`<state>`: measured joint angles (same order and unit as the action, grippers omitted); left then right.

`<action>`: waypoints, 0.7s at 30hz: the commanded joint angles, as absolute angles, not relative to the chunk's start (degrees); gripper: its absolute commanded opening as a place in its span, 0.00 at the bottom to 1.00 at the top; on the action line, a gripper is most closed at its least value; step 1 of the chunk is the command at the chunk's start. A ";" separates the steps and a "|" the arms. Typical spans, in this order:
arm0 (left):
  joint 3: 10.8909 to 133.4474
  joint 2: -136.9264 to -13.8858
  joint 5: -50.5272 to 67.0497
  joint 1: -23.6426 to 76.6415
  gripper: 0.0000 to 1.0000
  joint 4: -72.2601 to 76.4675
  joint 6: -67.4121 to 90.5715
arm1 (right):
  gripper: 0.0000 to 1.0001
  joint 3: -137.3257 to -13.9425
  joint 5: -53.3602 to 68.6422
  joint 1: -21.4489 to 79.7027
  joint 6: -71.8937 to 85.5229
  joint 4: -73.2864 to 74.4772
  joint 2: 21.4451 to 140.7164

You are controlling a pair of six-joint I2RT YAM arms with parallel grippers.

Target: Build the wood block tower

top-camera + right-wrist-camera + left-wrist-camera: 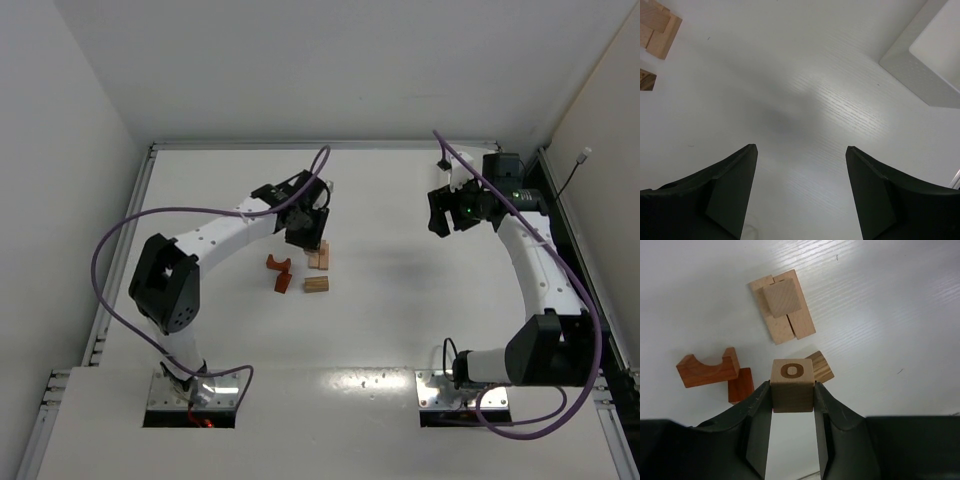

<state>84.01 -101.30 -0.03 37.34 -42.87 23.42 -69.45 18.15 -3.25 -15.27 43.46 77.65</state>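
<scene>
My left gripper (792, 390) is shut on a pale tan cube (792, 384) with an "O" on its top, held above the table. Below it, the tower (782, 305) is two tan rectangular blocks side by side with a tan cube on top; it also shows in the top view (320, 256). A reddish-orange arch (707, 370) and a small reddish-orange block (740, 385) lie to the left, and a striped tan block (821, 366) lies just right of the held cube. In the top view my left gripper (305, 230) hovers by the blocks. My right gripper (801, 155) is open and empty, far right (445, 215).
A white rectangular box (932, 60) stands at the upper right of the right wrist view. The tan blocks show at that view's left edge (657, 25). The table's raised rim (320, 146) runs along the back.
</scene>
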 commanded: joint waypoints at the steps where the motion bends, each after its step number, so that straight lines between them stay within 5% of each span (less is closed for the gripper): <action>1: 86.48 -102.74 0.35 38.84 0.00 -43.76 31.90 | 0.69 -69.18 19.60 -3.08 -13.97 41.66 75.67; 21: 89.82 -113.72 -9.76 42.19 0.00 -44.38 36.12 | 0.69 -66.88 18.54 -3.60 -13.97 42.19 71.72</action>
<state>86.72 -112.92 -7.42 41.87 -44.38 35.07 -67.18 18.06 -3.29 -14.92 43.57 72.99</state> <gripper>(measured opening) 0.306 0.685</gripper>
